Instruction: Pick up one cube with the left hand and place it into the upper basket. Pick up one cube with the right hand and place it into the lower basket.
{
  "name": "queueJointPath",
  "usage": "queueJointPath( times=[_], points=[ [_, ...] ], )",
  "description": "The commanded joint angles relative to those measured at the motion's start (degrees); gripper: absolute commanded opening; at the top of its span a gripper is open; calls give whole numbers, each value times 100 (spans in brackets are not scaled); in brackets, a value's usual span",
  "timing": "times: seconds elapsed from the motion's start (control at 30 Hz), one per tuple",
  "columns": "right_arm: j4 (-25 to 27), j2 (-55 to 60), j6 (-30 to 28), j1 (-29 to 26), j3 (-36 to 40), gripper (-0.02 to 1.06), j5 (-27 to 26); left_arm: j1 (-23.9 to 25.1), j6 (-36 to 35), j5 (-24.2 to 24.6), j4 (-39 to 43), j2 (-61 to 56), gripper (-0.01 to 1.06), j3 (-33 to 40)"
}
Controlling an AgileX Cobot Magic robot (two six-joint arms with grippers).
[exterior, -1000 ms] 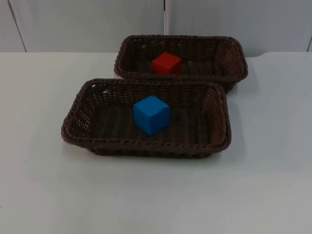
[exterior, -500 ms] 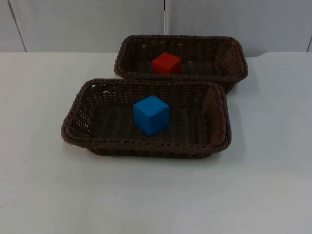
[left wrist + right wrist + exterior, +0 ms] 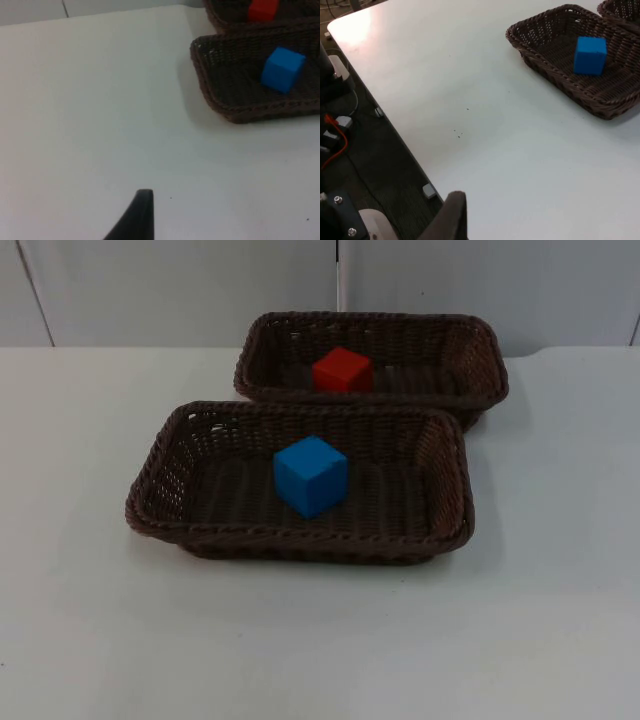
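A red cube [image 3: 342, 370] [image 3: 263, 9] lies inside the upper wicker basket [image 3: 370, 316] [image 3: 220, 20] [image 3: 625, 10] at the back. A blue cube [image 3: 311, 476] [image 3: 282, 69] [image 3: 590, 55] lies in the middle of the lower wicker basket [image 3: 300, 535] [image 3: 210, 95] [image 3: 540, 60], which touches the upper one. My left gripper [image 3: 142, 210] hangs over bare table well away from the lower basket's short side and holds nothing I can see. My right gripper [image 3: 452, 215] waits high over the table, far from both baskets, close to a table edge.
The white table [image 3: 320, 640] stretches wide in front of and beside the baskets. A grey partition wall [image 3: 180, 290] closes the back. In the right wrist view the table edge [image 3: 395, 135] drops to a dark floor with robot gear [image 3: 340, 125].
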Motion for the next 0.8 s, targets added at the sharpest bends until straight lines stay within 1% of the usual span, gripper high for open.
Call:
queueJointPath(
  times=[0.0, 0.1, 0.13, 0.2, 0.27, 0.77],
  points=[
    [35, -20, 15, 13, 46, 105, -1, 129, 2, -49, -19, -21, 105, 27],
    [35, -20, 15, 13, 46, 105, -1, 426, 2, -49, -19, -21, 105, 27],
    [35, -20, 15, 13, 46, 105, -1, 426, 2, -49, -19, -21, 105, 27],
    [35, -20, 15, 13, 46, 105, -1, 610, 2, -49, -19, -21, 105, 27],
    [35, -20, 15, 13, 46, 105, -1, 694, 2, -49, -19, -21, 105, 27],
    [35, -20, 15, 13, 46, 105, -1, 706, 2, -49, -19, -21, 105, 27]
  ],
)
